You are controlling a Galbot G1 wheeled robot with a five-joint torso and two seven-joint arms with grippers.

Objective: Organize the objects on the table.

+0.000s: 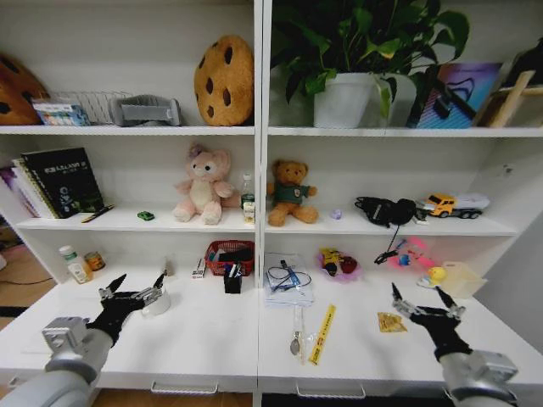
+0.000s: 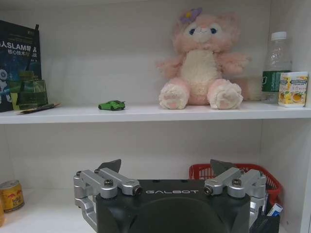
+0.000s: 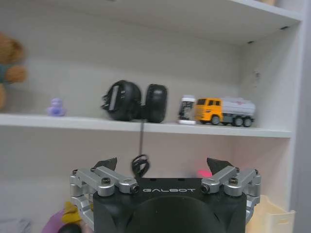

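With both pincers spread and empty, left gripper (image 1: 136, 287) and right gripper (image 1: 427, 298) hover over the table (image 1: 212, 339); best to settle squarely above one small object before lowering.

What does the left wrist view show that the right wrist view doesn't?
Left wrist only: the green toy car on the shelf beside the pink plush, a bottle and the red basket. Right wrist only: black headphones, the yellow truck and a small purple figure. Both share an open gripper, left and right, jaws spread before white shelving.
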